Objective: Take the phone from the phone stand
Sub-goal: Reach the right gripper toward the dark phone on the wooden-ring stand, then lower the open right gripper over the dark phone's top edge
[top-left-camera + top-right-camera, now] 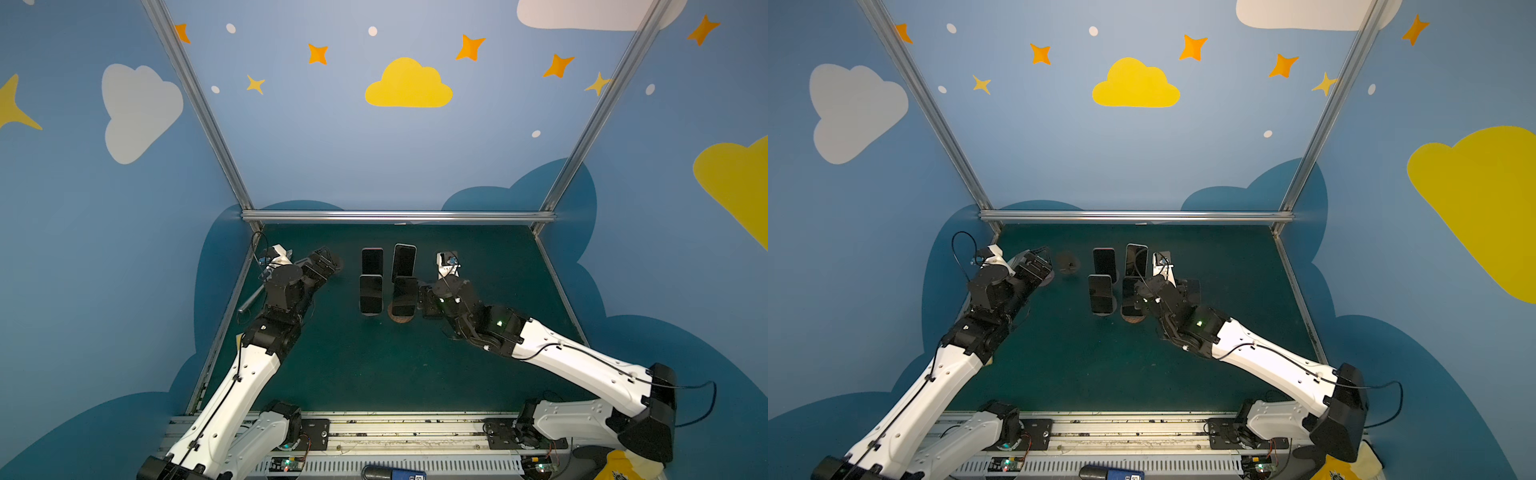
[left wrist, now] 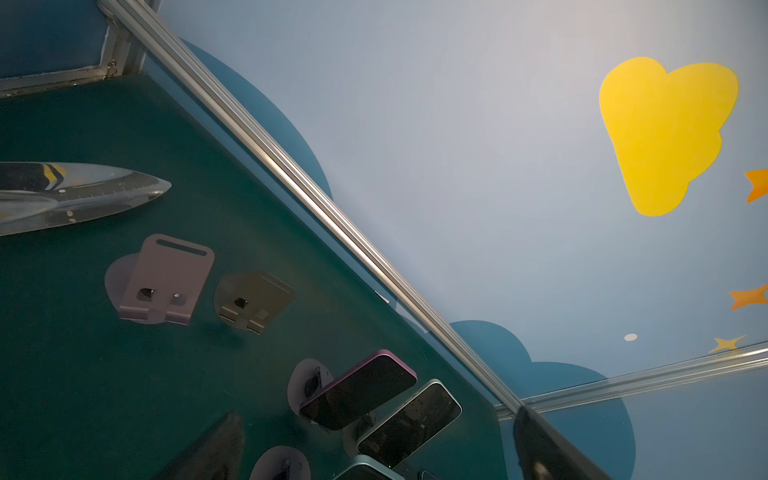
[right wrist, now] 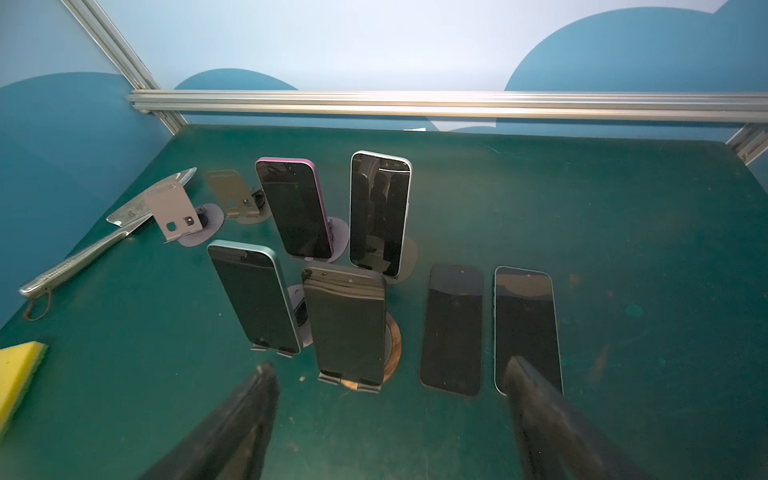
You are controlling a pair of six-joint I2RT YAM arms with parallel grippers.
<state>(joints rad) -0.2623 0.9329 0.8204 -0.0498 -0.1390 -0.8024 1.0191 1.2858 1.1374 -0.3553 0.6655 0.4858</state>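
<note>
Close by wood-ringed phone stand (image 3: 395, 340): R gripper (image 3: 389, 365) jaws wide, empty, aimed at its phone (image 3: 347, 328), prob. pre-grab; L gripper (image 1: 330, 262) jaws wide.

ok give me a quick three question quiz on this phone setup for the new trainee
1. How many phones rest upright in stands?
2. True or false: the right gripper is shut on a phone.
3. Where do the two flat phones lie? A, on the sponge. B, on the table, beside the wooden-based stand. C, on the empty stands.
Key: 1, four. 2, false, it is open. 3, B.
</note>
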